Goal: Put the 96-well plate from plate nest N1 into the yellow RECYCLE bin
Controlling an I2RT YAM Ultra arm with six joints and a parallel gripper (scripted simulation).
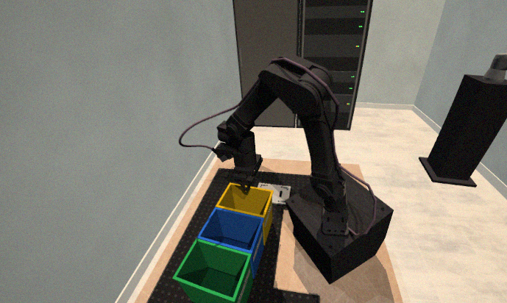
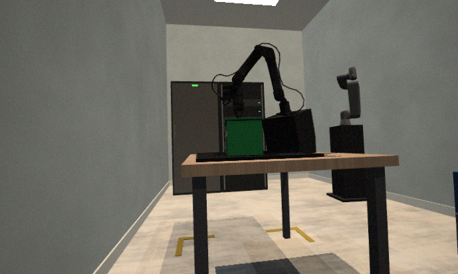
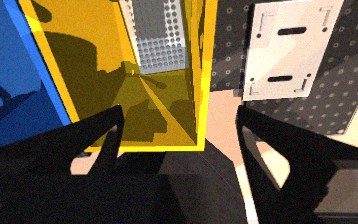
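Observation:
The 96-well plate (image 3: 157, 37) is a grey plate with many small wells. It lies inside the yellow bin (image 3: 125, 75), leaning against the bin's far wall in the wrist view. The yellow bin (image 1: 247, 204) stands upright at the far end of a row of three bins. My gripper (image 3: 179, 113) is open and empty, with both dark fingers wide apart above the yellow bin's near rim. In the top view the gripper (image 1: 246, 184) hangs over the bin's back edge. The white plate nest N1 (image 3: 285, 50) lies empty on the mat right of the bin.
The blue bin (image 1: 234, 233) and the green bin (image 1: 213, 271) stand upright in line with the yellow one. The arm's black base block (image 1: 338, 233) sits to the right on the table. A dark rack (image 1: 304, 56) stands behind.

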